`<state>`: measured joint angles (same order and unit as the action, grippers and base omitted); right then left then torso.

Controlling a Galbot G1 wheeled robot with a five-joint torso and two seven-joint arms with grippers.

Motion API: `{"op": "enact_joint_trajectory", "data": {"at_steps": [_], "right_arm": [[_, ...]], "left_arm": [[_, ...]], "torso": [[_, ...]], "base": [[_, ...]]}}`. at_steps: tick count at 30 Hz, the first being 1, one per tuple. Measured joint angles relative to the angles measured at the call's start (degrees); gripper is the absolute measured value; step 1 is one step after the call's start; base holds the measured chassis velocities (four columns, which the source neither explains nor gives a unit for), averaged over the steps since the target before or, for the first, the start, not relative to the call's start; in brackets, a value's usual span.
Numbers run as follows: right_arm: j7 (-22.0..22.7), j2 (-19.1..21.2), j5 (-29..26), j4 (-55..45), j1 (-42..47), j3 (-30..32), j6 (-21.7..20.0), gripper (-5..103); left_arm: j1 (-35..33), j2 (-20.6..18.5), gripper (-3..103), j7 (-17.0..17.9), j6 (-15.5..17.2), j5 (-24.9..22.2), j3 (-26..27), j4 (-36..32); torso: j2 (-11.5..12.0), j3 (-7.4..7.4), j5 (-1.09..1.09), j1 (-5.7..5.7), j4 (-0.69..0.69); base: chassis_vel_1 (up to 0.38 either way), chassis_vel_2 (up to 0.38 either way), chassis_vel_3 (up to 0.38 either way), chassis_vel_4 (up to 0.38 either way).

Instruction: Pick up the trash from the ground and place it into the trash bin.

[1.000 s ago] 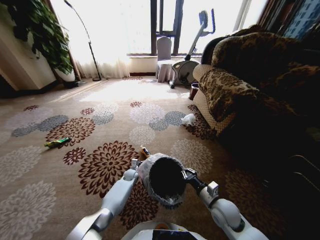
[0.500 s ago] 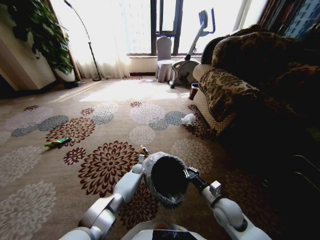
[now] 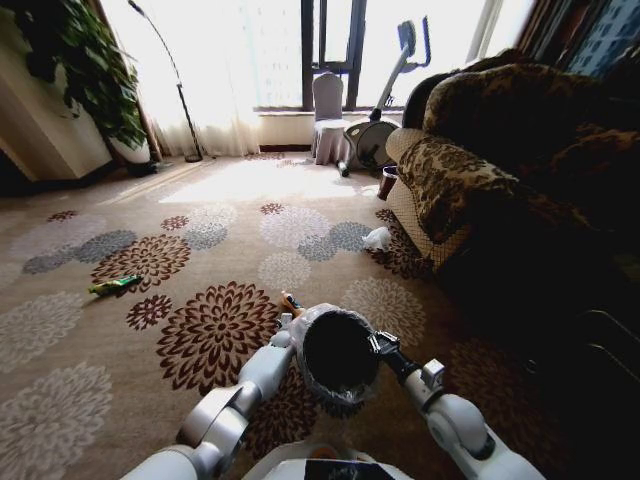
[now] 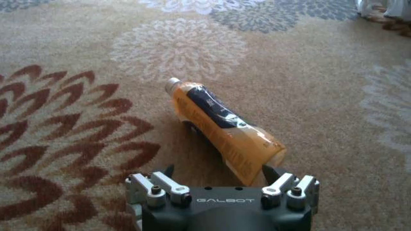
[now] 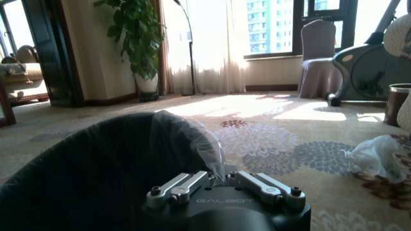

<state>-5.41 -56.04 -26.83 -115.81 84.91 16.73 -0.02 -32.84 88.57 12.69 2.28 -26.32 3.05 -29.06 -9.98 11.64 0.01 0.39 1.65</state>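
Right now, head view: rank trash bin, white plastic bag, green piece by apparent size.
1. trash bin, largest, though it is nearest the camera.
2. white plastic bag.
3. green piece, about the same; ranking unsure.

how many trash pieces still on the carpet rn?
3: orange bottle under the left gripper, green piece far left, white plastic bag by the sofa. More may be hidden.

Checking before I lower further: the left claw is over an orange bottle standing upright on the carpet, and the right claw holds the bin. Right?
Not quite. The left wrist view shows the orange bottle lying on its side on the carpet, not upright, with the open left claw at its base. The right claw does hold the bin.
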Motion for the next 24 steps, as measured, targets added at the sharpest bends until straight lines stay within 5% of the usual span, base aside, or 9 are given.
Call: {"op": "enact_joint_trajectory", "data": {"at_steps": [24], "right_arm": [[0.5, 0.7, 2.5, -1.7, 1.7, 0.3, -0.6, 4]], "left_arm": [[-1.9, -1.2, 93, -0.3, 1.0, -0.4, 0.7, -3.0]], "torso": [[0.0, 0.01, 0.00, 0.03, 0.00]], "base": [[-0.069, 0.060, 0.065, -0.061]]}}
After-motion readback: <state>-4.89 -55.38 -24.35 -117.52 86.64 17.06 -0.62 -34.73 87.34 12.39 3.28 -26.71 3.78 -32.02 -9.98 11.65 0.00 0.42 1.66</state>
